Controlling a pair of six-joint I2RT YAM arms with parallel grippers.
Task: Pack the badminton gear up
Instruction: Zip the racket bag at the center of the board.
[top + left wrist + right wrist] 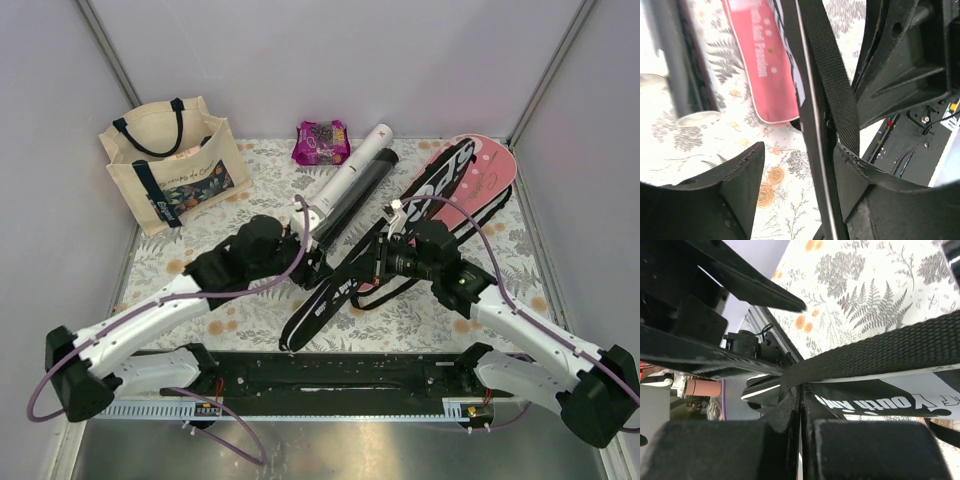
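- Right jaws: pinched shut on strap (pixel 890 355) of black cover (pixel 335 297); left jaws: open, beside same strap.
- Found black cover on counter (pixel 420 318), pink cover (pixel 482 188) just beside, white tube (pixel 350 168) and black tube (pixel 360 190) loose nearby.
- Judged early: nothing visibly packed.

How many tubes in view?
2. White tube and black tube lie side by side, back centre of the table, black one to its right. Others could be hidden inside the tote.
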